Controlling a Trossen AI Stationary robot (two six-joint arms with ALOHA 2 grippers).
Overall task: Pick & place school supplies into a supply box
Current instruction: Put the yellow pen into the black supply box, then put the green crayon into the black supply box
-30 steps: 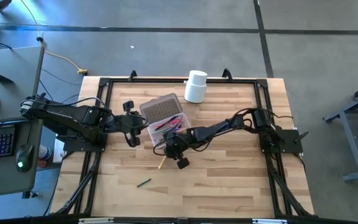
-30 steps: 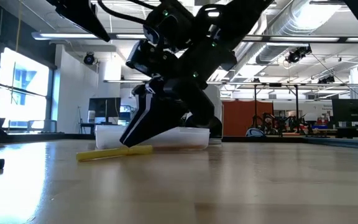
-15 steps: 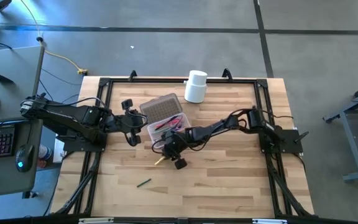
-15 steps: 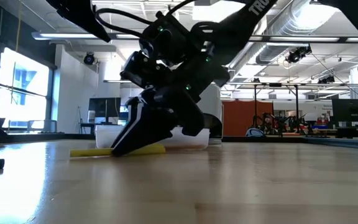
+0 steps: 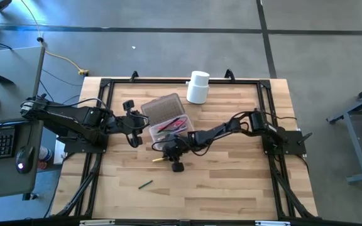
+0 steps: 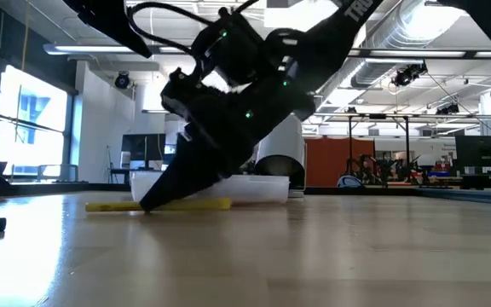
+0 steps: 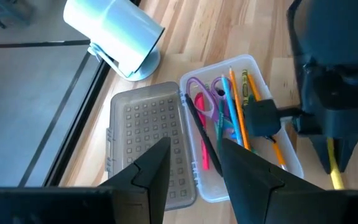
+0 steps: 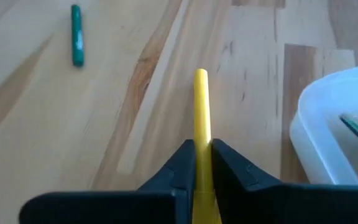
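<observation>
Green marker (image 5: pixel 145 184) lies alone on the table (image 5: pixel 231 182) nearest the front edge, at abt 7 o'clock from table centre, well apart from everything else; also seen in the right wrist view (image 8: pixel 76 43).

Next back: right gripper (image 5: pixel 166 152), arm reaching in from the 3 o'clock side, tips down on the wood just in front of the supply box (image 5: pixel 184 130). Fingers narrow, pinched on the yellow pencil (image 5: pixel 159 159); right wrist view shows the pencil (image 8: pixel 201 118) squeezed betw both pads w/ its far end sticking out ahead. Low view: gripper (image 6: pixel 156 201) tilted steeply, tips at table level, pencil (image 6: pixel 158 205) lying flat on the surface, poking out both sides of the tips.

Supply box sits a bit left of centre, open, clear tray w/ grey textured lid (image 5: pixel 162 108) folded back toward 11 o'clock. Inside, per left wrist view: pink-purple scissors (image 7: pixel 202 93), pink pen (image 7: pixel 202 134), orange pencil (image 7: pixel 238 109), plus blue/green ones, all lying lengthwise in the tray (image 7: pixel 291 163).

Left gripper (image 5: pixel 132 123) hovers at 9 o'clock of the box, just beside it, fingers (image 7: pixel 151 171) apart, holding nothing.

Farthest back: white cylindrical container (image 5: pixel 198 86) upright at 12 o'clock, near the back edge, just beyond the lid.
</observation>
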